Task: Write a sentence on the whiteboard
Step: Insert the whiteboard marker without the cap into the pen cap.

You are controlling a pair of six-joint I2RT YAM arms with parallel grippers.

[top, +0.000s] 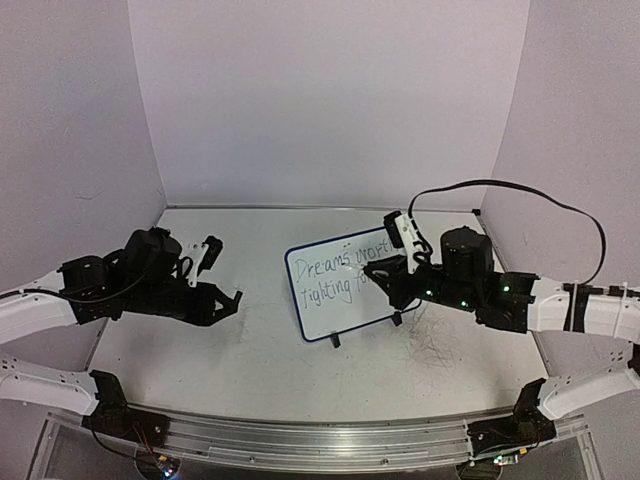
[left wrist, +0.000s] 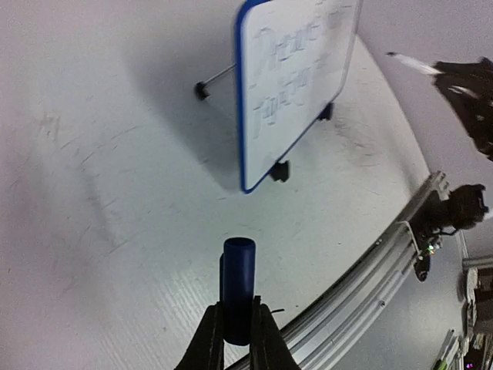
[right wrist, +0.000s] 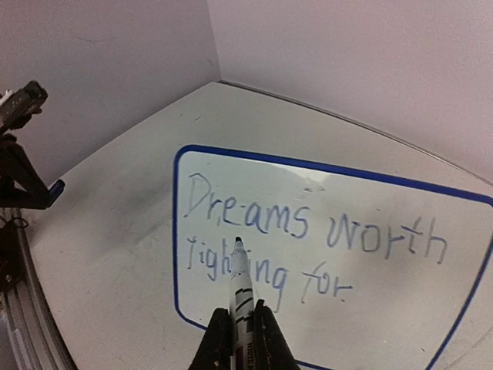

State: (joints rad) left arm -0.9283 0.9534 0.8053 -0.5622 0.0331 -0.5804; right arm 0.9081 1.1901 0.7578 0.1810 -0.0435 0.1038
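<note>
Left pincer (left wrist: 238, 312): well left of the whiteboard (top: 345, 315), apart from it. Jaws clamped on the lower end of a blue cap (left wrist: 239, 277), whose free end points toward the board's left edge. Scuffed bench (left wrist: 115, 231) lies between cap and board.

Whiteboard: stands tilted back on two black feet (left wrist: 280, 171), between the two pincers. The sentence (right wrist: 308, 231) sits on its face in two blue lines, "Dreams worth" over "fighting for".

Right pincer (right wrist: 242, 312): in front of the board's right half, jaws closed on a marker (right wrist: 240, 277). The tip is at the middle of "fighting"; it is held clear of the surface.

Hidden or unclear: in the top view the right arm covers the right end of both lines, and the cap is too small to pick out. The marker barrel hides some letters of "fighting". The right wrist view cuts off the board's lower right corner. The left wrist view blurs the writing beyond reading.

Only the left wrist view shows a thin rear strut (left wrist: 214, 80) behind the board. Only the right wrist view gives every word.
</note>
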